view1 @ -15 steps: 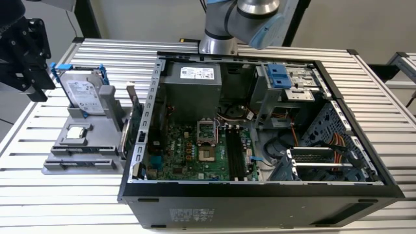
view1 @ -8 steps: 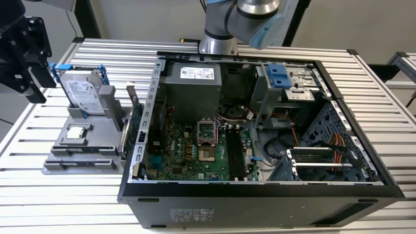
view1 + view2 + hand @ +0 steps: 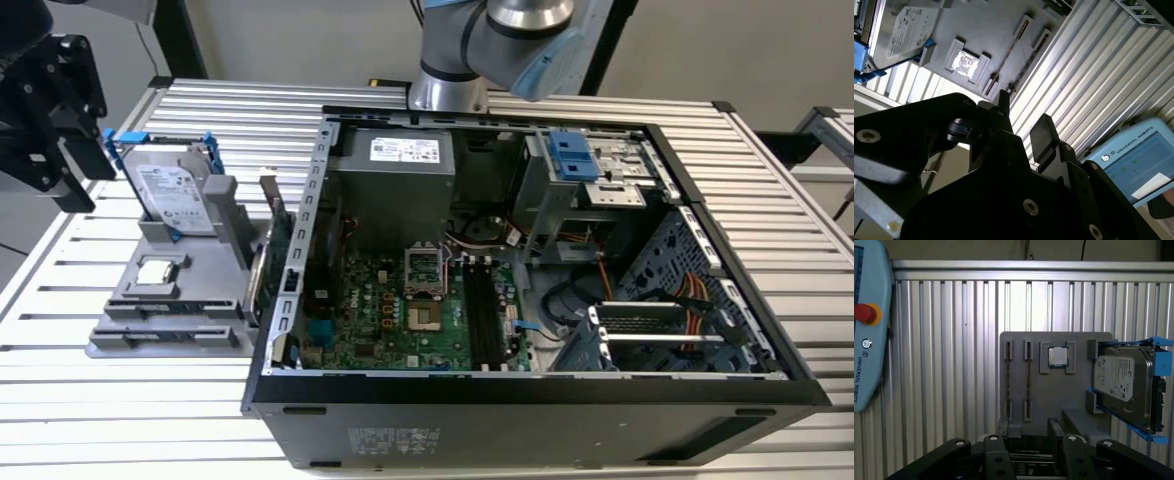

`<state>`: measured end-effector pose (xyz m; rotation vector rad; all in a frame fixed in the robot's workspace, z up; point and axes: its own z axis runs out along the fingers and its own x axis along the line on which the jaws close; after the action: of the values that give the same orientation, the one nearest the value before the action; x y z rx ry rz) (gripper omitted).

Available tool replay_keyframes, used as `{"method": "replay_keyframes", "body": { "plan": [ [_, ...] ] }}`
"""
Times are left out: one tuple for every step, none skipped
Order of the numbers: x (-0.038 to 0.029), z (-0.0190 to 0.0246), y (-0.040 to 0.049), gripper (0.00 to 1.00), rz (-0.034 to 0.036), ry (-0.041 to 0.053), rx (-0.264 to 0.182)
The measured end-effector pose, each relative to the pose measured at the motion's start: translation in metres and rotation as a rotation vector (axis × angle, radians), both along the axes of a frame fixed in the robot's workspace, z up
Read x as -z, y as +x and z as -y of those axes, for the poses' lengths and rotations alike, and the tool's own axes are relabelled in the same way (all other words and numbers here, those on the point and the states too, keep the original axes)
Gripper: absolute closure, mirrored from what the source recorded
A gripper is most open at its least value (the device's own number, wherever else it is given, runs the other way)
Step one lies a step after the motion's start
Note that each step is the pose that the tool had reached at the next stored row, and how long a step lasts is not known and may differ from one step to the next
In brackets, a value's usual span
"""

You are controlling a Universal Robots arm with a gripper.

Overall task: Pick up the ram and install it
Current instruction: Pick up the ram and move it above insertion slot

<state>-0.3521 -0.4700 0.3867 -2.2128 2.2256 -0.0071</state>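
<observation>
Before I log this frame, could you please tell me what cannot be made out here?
Ram sticks: edge-on in the first wrist view, so chips and contacts are hidden.
Motherboard slots: latch positions too small in the exterior view.
Holder: partly covered by the gripper in the second wrist view.

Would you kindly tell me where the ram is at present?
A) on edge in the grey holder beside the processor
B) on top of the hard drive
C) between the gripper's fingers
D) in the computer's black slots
A: in the first wrist view the ram stands on edge in the grey holder, beside the processor.
</observation>
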Motion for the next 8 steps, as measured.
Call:
{"method": "replay_keyframes", "body": {
  "plan": [
    [0.0004, 0.0, 0.0, 0.0, -0.0001, -0.0001, 0.0],
    [0.0007, 0.0, 0.0, 0.0, -0.0002, -0.0001, 0.0],
    [0.0012, 0.0, 0.0, 0.0, -0.0002, -0.0001, 0.0],
    [0.0015, 0.0, 0.0, 0.0, -0.0001, -0.0001, 0.0],
    [0.0016, 0.0, 0.0, 0.0, -0.0002, -0.0002, 0.0],
    [0.0016, 0.0, 0.0, 0.0, -0.0003, -0.0003, 0.0],
    [0.0016, 0.0, 0.0, 0.0, -0.0003, -0.0003, 0.0],
    [0.0017, 0.0, 0.0, 0.0, -0.0002, -0.0002, 0.0]
  ]
}}
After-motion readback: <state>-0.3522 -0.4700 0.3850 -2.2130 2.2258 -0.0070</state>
